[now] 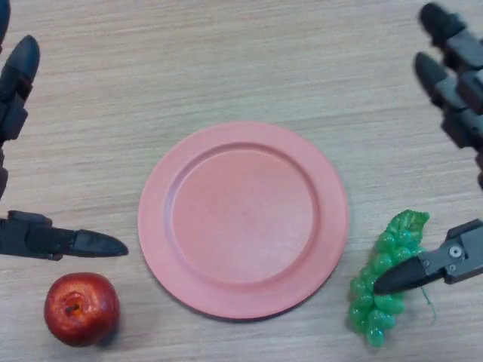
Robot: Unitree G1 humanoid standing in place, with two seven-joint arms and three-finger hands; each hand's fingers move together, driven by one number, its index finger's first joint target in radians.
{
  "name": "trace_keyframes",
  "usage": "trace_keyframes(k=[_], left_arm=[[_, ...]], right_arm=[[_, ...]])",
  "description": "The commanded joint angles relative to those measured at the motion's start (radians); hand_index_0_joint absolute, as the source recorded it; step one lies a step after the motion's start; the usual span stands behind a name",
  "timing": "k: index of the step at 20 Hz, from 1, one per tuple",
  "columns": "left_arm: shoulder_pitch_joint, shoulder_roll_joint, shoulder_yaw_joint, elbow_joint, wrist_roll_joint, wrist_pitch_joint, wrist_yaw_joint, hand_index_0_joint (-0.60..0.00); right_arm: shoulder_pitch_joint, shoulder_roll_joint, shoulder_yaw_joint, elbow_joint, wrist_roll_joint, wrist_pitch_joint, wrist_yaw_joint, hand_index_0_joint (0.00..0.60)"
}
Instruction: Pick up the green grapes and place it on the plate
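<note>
A bunch of green grapes [381,283] with a green leaf at its top lies on the wooden table, just right of the pink plate [243,219]. The plate has nothing on it. My right hand [453,90] comes in at the right edge with straight, spread fingers up near the top right. Its thumb [423,268] lies over the right side of the grapes. My left hand [16,83] shows at the left edge, fingers straight, with its thumb [75,243] pointing toward the plate. Neither hand holds anything.
A red apple [81,309] sits at the bottom left, below my left thumb and left of the plate. The wooden table [241,60] stretches behind the plate.
</note>
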Motion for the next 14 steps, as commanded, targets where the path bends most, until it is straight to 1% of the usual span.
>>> trace_keyframes(k=[1, 2, 4, 6, 7, 8, 9, 11, 12, 13, 14], left_arm=[[-0.011, 0.029, 0.044, -0.096, 0.008, -0.113, 0.027, 0.000], [-0.002, 0.018, 0.034, -0.110, 0.014, -0.109, 0.028, 0.000], [0.017, 0.000, 0.002, -0.120, 0.033, -0.123, 0.019, 0.000], [0.033, -0.007, 0.003, -0.166, 0.018, -0.074, 0.009, 0.000], [0.035, -0.007, 0.015, -0.178, 0.010, -0.064, 0.006, 0.000], [0.040, -0.005, 0.046, -0.179, -0.009, -0.060, -0.010, 0.000], [0.040, -0.003, 0.055, -0.165, -0.007, -0.068, -0.019, 0.000], [0.021, 0.012, 0.062, -0.116, 0.011, -0.099, -0.038, 0.000], [0.010, 0.024, 0.068, -0.097, 0.028, -0.108, -0.042, 0.000], [0.006, 0.027, 0.072, -0.089, 0.029, -0.108, -0.039, 0.000], [0.003, 0.028, 0.073, -0.067, 0.034, -0.110, -0.034, 0.000]], right_arm=[[0.006, -0.006, -0.028, -0.033, -0.001, -0.209, 0.025, 0.000], [0.032, 0.000, -0.017, -0.024, -0.007, -0.241, 0.046, 0.000], [0.051, 0.008, 0.007, -0.002, -0.034, -0.290, 0.064, 0.000], [0.058, 0.014, 0.016, -0.010, -0.042, -0.292, 0.071, 0.000], [0.059, 0.014, 0.016, -0.019, -0.038, -0.279, 0.076, 0.000], [0.059, 0.012, 0.015, -0.020, -0.031, -0.274, 0.088, 0.000], [0.065, 0.013, 0.016, -0.017, -0.027, -0.280, 0.095, 0.000], [0.090, 0.015, 0.031, -0.005, -0.020, -0.332, 0.132, 0.000], [0.103, 0.013, 0.025, 0.014, -0.007, -0.364, 0.161, 0.000], [0.107, 0.011, 0.016, 0.035, -0.007, -0.389, 0.175, 0.000], [0.106, 0.005, -0.004, 0.106, -0.023, -0.465, 0.201, 0.000]])
